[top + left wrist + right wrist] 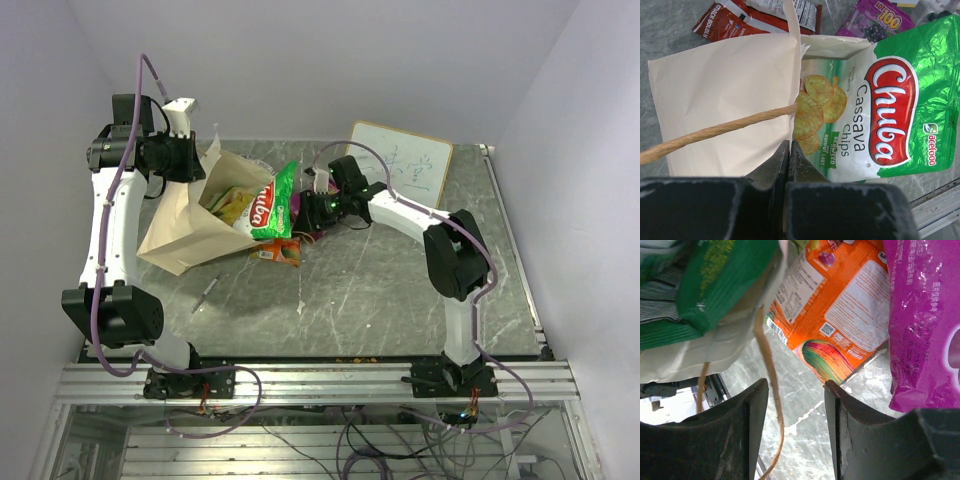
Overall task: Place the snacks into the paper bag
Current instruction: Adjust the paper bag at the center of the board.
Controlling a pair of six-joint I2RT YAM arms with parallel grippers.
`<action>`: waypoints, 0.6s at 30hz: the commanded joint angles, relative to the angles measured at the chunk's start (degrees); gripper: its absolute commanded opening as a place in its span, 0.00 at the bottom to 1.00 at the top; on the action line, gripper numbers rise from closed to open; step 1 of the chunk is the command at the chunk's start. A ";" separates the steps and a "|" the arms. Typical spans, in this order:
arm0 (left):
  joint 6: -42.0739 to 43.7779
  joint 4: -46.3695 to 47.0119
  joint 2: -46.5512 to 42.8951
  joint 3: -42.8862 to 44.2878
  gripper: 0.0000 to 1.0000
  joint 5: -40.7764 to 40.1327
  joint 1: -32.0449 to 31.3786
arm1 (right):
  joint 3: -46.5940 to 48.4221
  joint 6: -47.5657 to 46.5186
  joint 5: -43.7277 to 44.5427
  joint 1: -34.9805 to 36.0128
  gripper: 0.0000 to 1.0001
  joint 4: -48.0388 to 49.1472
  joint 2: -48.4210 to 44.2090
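at left claw [790,148], paper bag [725,95] pinched, orange packet [840,305] before right claw [795,390]

Table [400,290]: dark grey-green stone-look top w/ pale veins & scuffs. Alu rail frame [330,385] runs along near edge, loose cables [400,440] below it. Plain white walls [300,60] close in back, left & right. Light soft, even. Framed whiteboard [402,160] leans at back wall, beyond & to right of right hand [308,218].
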 commanded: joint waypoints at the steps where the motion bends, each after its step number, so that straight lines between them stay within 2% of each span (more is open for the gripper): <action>1: -0.16 2.60 -2.49 0.48 0.07 0.08 0.46 | 0.65 -0.94 -0.36 0.14 0.46 0.62 1.12; 3: -0.15 2.64 -2.51 0.48 0.07 0.10 0.46 | 0.63 -0.33 -1.53 0.27 0.36 1.22 1.24; 5: -0.11 2.40 -2.63 0.79 0.07 0.04 0.42 | 1.69 -0.21 -2.95 0.22 0.14 0.93 1.44; 7: 0.06 2.24 -3.13 0.92 0.07 -0.48 0.41 | 4.36 -1.33 -3.04 -0.09 0.00 -0.99 0.56; 10: 1.37 1.32 -4.36 1.35 0.07 -1.51 0.51 | 7.19 -2.18 -5.33 -0.93 0.00 -2.03 -3.36; 13: 1.66 0.69 -5.89 3.10 0.07 -6.15 0.53 | 10.98 -2.81 -9.33 -2.01 0.00 -2.70 -6.98; 18: 2.15 0.77 -8.62 8.81 0.07 -10.82 0.56 | 21.31 -4.21 -14.13 -2.61 0.00 -5.05 -10.76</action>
